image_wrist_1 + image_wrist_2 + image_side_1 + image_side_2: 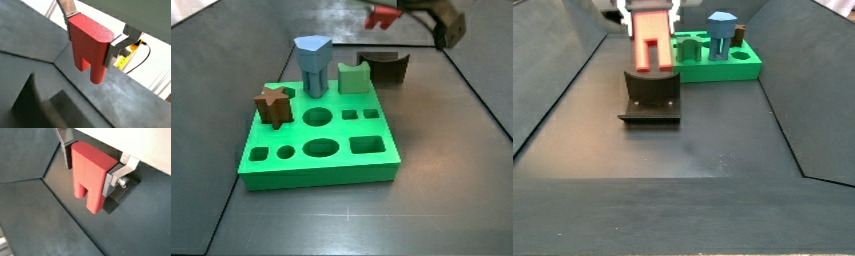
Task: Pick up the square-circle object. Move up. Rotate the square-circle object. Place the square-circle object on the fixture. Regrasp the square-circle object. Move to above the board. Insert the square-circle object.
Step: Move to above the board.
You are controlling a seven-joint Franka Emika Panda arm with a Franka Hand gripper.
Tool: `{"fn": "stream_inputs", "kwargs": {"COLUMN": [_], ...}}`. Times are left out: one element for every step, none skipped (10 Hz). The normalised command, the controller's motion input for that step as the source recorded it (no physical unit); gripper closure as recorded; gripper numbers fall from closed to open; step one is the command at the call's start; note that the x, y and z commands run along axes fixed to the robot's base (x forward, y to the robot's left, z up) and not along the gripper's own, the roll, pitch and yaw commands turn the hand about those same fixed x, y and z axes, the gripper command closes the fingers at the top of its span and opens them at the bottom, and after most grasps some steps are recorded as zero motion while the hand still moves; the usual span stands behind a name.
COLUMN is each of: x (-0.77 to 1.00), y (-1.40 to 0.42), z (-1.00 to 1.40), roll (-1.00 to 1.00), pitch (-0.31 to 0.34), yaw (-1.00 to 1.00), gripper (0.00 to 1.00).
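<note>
My gripper (93, 36) is shut on the red square-circle object (87, 52), with a silver finger on each side of its wide body. The peg's two narrow prongs point away from the gripper, as both wrist views show (90, 185). In a side view the gripper (647, 18) holds the red peg (649, 48) upright right over the dark brown fixture (651, 92). In a side view the peg (381, 18) hangs some way above the fixture (385, 68), apart from it. The green board (318, 168) lies in front of the fixture.
On the board stand a tall blue peg (311, 62), a brown star-shaped peg (274, 103) and a green notched block (354, 76). Sloped dark walls (567, 90) enclose the floor on both sides. A yellow item (124, 56) with a cable lies beyond the wall.
</note>
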Motion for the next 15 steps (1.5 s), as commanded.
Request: {"fn": "stream_inputs", "kwargs": {"x": [-0.07, -0.07, -0.07, -0.07, -0.07, -0.06, -0.06, -0.06, -0.05, -0.02, -0.01, 0.01, 0.02, -0.40, -0.40], "y": [-0.01, -0.01, -0.01, -0.01, -0.01, -0.01, -0.02, -0.02, -0.02, -0.02, -0.02, -0.02, -0.02, -1.00, -1.00], "z": [1.00, 1.00, 1.00, 1.00, 1.00, 1.00, 1.00, 1.00, 1.00, 0.71, 0.59, 0.36, 0.24, 0.04, 0.04], "roll": [-0.05, -0.05, -0.05, -0.05, -0.05, -0.05, -0.04, -0.04, -0.04, -0.04, -0.04, -0.04, -0.04, -1.00, -1.00], "pitch": [0.046, 0.048, 0.047, 0.046, 0.046, 0.041, 0.044, 0.049, 0.052, 0.065, 0.073, 0.100, 0.108, -0.033, -0.038], "yaw": [0.02, 0.02, 0.02, 0.03, 0.03, 0.03, 0.03, 0.03, 0.03, 0.03, 0.03, 0.04, 0.04, -0.10, -0.10], "gripper": [1.00, 1.00, 1.00, 1.00, 1.00, 1.00, 1.00, 1.00, 1.00, 1.00, 1.00, 1.00, 1.00, 1.00, 1.00]}}
